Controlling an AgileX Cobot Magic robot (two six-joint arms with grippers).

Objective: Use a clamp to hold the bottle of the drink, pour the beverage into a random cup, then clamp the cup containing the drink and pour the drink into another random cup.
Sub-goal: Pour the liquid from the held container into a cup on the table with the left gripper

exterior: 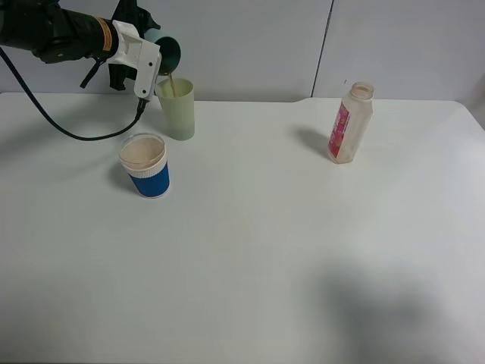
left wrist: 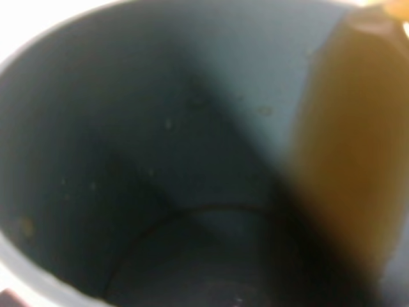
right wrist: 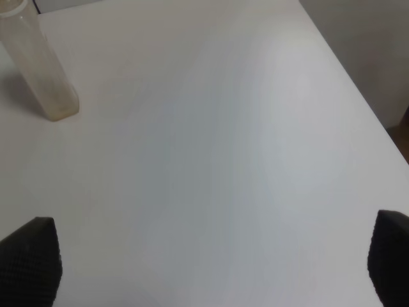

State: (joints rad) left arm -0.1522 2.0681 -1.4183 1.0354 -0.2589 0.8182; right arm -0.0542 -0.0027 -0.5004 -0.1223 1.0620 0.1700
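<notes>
At desk's (exterior: 250, 250) far left: teal cup (exterior: 168, 54) tipped near-horizontal, mouth toward pale green cup (exterior: 176, 108), brown drink (exterior: 173, 85) streaming in. Left gripper (exterior: 151, 49) raised, jaws clenched on teal cup. Right gripper (right wrist: 211, 256) jaws spread, empty. Bottle (exterior: 350, 123) upright, far right.

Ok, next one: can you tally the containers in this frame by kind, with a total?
Cups: 3 (tilted teal plastic tumbler held by the left gripper, pale yellow-green plastic tumbler, blue cup with a white rim)
Bottles: 1 (translucent squarish plastic bottle with a pink label, capless, upright)
Total: 4
</notes>
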